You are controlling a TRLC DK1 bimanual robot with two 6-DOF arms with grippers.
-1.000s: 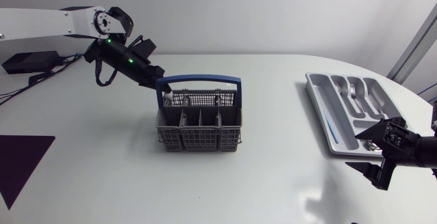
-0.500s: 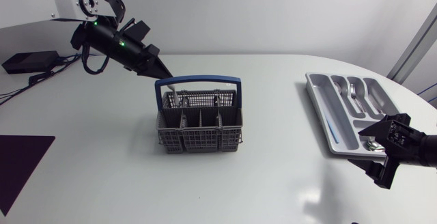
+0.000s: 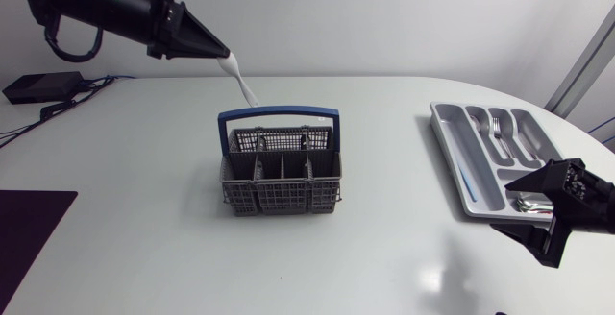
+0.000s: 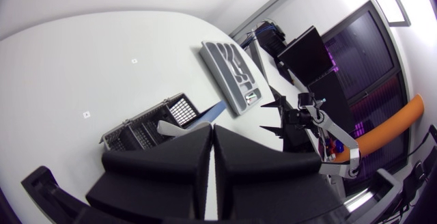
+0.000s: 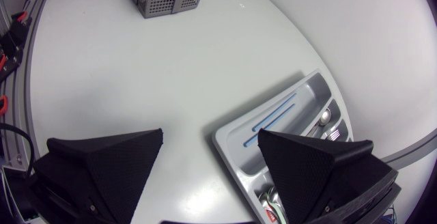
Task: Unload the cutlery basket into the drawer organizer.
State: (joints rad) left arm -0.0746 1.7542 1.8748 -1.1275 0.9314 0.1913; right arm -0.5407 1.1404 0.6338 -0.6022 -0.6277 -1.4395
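one grey cutlery basket point(image 3: 281, 169) with a blue handle stands mid-table, and one grey drawer organizer point(image 3: 452, 152) lies well apart from it, holding a fork point(image 3: 495, 128) and two thin blue sticks point(image 5: 276, 112). the left gripper point(image 3: 226, 56) is clamped on one white utensil point(image 3: 240, 77), high above the basket's far side. the right gripper point(image 3: 500, 209) hangs with its fingers spread at the organizer's near end, over a plain white table point(image 3: 144, 248) with a rounded edge.

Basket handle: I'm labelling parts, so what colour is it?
Blue; the handle shows best in the head view.
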